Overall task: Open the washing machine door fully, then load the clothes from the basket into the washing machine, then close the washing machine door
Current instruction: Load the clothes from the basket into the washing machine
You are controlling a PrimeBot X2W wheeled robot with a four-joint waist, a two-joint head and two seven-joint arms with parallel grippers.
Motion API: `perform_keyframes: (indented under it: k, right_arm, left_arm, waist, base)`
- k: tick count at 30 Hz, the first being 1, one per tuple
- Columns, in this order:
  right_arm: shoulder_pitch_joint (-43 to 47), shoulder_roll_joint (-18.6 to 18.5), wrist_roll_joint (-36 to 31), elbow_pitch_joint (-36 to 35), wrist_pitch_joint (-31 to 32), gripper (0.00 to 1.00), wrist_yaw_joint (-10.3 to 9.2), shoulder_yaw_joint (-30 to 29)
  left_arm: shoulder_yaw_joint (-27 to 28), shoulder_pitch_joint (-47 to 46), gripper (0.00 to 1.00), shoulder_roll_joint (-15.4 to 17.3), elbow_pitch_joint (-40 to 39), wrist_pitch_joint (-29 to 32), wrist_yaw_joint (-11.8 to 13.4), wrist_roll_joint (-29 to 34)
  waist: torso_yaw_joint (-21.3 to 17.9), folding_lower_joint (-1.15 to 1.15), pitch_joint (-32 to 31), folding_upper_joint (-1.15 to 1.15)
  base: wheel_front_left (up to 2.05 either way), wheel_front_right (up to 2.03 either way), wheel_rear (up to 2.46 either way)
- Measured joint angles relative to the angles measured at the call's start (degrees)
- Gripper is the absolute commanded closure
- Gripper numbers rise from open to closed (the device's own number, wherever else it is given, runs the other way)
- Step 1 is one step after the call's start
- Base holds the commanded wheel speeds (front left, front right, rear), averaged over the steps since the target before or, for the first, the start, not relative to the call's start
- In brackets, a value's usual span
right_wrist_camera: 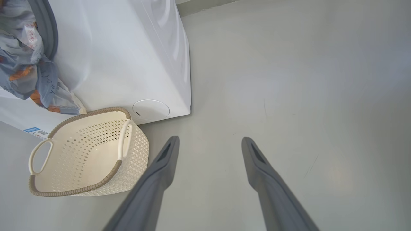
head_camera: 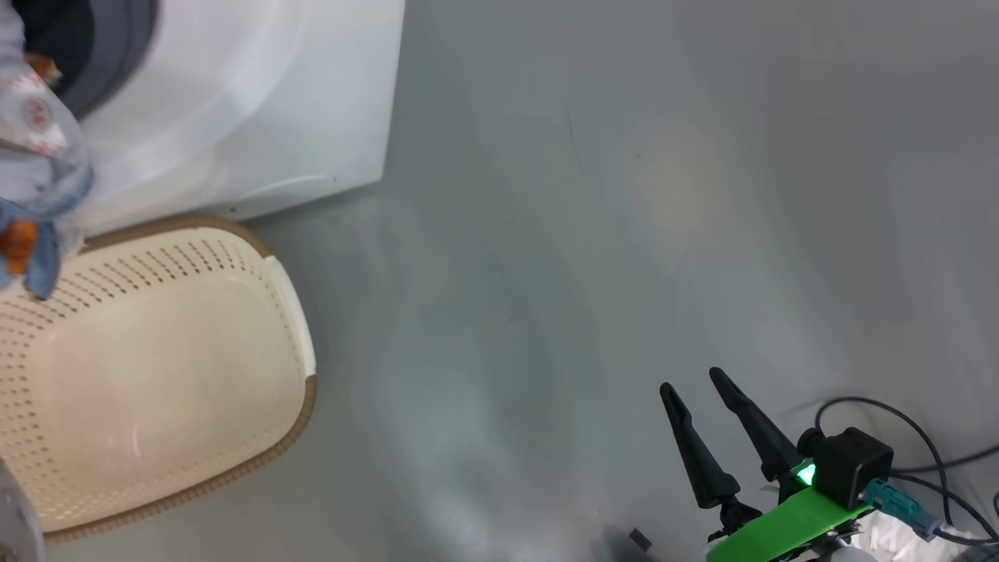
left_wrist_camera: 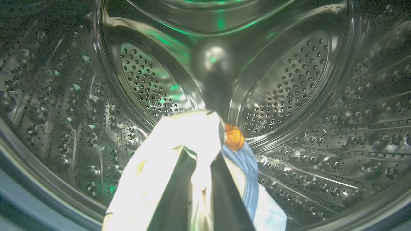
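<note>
Clothes: held inside the washer drum

Soft blue-and-cream cloth with orange prints was clamped between the left gripper's jaws, within perforated steel. The right gripper's jaws stood wide apart, touching nothing. At its nine o'clock sat the perforated cream basket, just beside the glossy white washing machine.

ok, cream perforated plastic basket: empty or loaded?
Empty. The cream perforated plastic basket is bare inside in head and right wrist views; the light blue printed clothes hang at the mouth of the white washing machine.

Left tool pinched on the clothes; right tool spread.
</note>
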Motion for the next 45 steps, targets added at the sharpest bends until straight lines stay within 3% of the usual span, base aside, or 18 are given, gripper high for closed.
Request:
perform_keyframes:
  k: [8, 16, 20, 32, 36, 37, 38, 40, 45]
  right_arm:
    - [0.2, -1.1, 0.0, -1.8, 0.0, 0.00, 0.00, 0.0]
    - [0.4, -1.1, 0.0, -3.7, 0.0, 0.00, 0.00, -0.6]
    - [0.4, -1.0, 0.0, -3.9, 0.0, 0.00, 0.00, -0.7]
    - [0.4, -0.8, 0.0, -3.7, 0.0, 0.00, 0.00, -0.3]
    - [0.4, -0.8, 0.0, -3.5, 0.0, 0.00, 0.00, -0.3]
    - [0.4, -0.8, 0.0, -3.5, 0.0, 0.00, 0.00, -0.3]
    - [0.4, -0.8, 0.0, -3.5, 0.0, 0.00, 0.00, -0.3]
    - [0.4, -0.8, 0.0, -3.4, 0.0, 0.00, 0.00, -0.4]
    - [0.4, -0.8, 0.0, -3.1, 0.0, 0.00, 0.00, -0.6]
  left_arm:
    - [0.9, -4.8, 1.00, 0.3, -0.5, 0.0, -0.6, 1.5]
    - [4.6, -7.9, 1.00, 0.1, -12.5, 0.0, -1.1, 3.4]
    - [5.5, -7.9, 1.00, -0.8, -13.9, 0.0, -1.6, 5.0]
    - [1.8, -8.0, 1.00, -1.6, -4.0, 0.0, -1.0, 10.9]
    - [1.0, -8.2, 0.62, -1.6, 0.1, 0.0, 0.2, 11.9]
    - [0.8, -8.3, 0.58, -1.6, 1.1, 0.0, 0.3, 12.0]
    - [0.6, -8.3, 0.45, -1.6, 1.9, 0.0, 0.7, 12.1]
    - [0.2, -8.7, 0.00, -1.7, 3.7, 0.0, 1.5, 12.2]
    - [-0.3, -9.4, 0.00, -1.9, 8.5, 0.0, 4.1, 12.6]
  waist:
    - [-0.5, 0.00, 4.4, 0.00]
    - [-0.5, 0.00, 8.2, 0.00]
    - [-0.2, 0.00, 9.2, 0.00]
    - [0.6, 0.00, 8.3, 0.00]
    - [0.7, 0.00, 7.6, 0.00]
    - [0.7, 0.00, 7.4, 0.00]
    - [0.7, 0.00, 7.2, 0.00]
    - [0.8, 0.00, 6.9, 0.00]
    - [1.1, 0.00, 6.0, 0.00]
  base:
    - [0.00, 0.00, 0.00]
    - [0.00, 0.00, 0.00]
    - [0.00, 0.00, 0.00]
    - [0.00, 0.00, 0.00]
    - [0.00, 0.00, 0.00]
    - [0.00, 0.00, 0.00]
    - [0.00, 0.00, 0.00]
    - [0.00, 0.00, 0.00]
    - [0.00, 0.00, 0.00]
